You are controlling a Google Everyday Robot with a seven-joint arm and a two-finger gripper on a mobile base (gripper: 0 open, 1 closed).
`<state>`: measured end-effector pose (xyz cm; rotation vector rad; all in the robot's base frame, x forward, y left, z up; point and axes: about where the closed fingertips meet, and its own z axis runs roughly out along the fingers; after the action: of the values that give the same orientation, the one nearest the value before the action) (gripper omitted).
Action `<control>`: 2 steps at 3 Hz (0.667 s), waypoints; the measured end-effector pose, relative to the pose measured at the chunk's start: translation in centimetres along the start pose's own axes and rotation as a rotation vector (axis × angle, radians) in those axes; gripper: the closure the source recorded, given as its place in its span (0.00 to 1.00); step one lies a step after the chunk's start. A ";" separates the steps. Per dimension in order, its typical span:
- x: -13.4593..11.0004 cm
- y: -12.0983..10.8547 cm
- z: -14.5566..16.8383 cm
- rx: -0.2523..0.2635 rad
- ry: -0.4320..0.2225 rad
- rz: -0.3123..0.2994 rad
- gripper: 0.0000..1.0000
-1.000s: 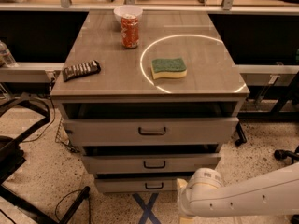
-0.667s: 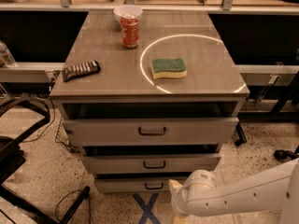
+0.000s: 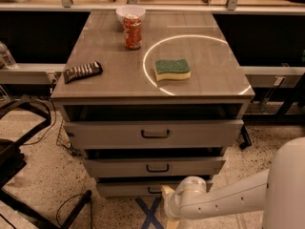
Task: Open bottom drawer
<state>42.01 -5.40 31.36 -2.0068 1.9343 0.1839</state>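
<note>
Only one camera view here, looking down at the front of the cabinet.

The bottom drawer is the lowest and narrowest of the three fronts, right down by the floor and well under the front edge of the surface. There's a thin dark gap above it, but I'd call it basically shut, so the job looks not yet started. Its little dark handle sits mid-front and is partly hidden by the robot.

The hand comes in low from the bottom right on the white arm, and it's just in front of the drawer's right half. It's wide open and not clamped on anything.

What the next move turns on: the handle is just left of the hand and a touch further back, toward the cabinet. The bar's long axis runs left to right, parallel to the front edge. So my guess is a short shift left and in, grab across the bar, then pull straight out toward the camera. There's only one arm, so no question about which one does it.

Other stuff:
- Top drawer and middle drawer above it.
- A red can and a white bowl near the back edge.
- A green sponge right of centre.
- A dark remote-looking thing by the left edge.
- A blue tape X on the floor.
</note>
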 end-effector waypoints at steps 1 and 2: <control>-0.6 -0.2 2.9 0.003 0.011 -0.024 0.00; -0.9 0.0 6.0 0.017 0.019 -0.046 0.00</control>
<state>42.82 -2.59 26.03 -2.0465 1.8930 0.1375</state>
